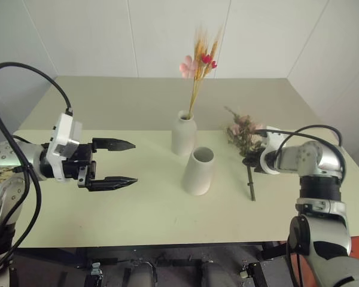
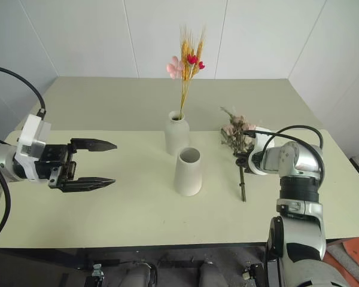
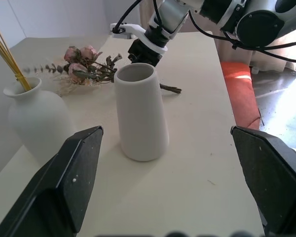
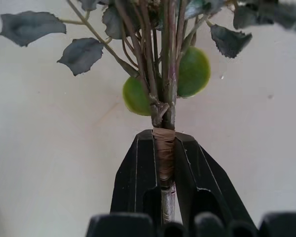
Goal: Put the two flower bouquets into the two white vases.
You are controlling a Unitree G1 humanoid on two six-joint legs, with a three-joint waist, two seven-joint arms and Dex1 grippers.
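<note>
Right tool (image 4: 164,163) clenched on rose bouquet (image 1: 242,133) stems, lying on worktop (image 1: 137,209) at 3 o'clock of wide vase (image 1: 198,171). Left tool (image 1: 116,162) released.

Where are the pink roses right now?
The pink roses lie on the table on the robot's right side, just right of the wide vase, with the right gripper closed on their stems.

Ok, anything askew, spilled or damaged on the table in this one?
Nothing is spilled or broken. Both white vases stand upright: the bottle-shaped vase holds the yellow-stalk bunch, the wide-mouthed vase is empty. The rose bouquet lies flat on the table, with the right gripper shut on its wrapped stem, so it is mid-task, not misplaced.
</note>
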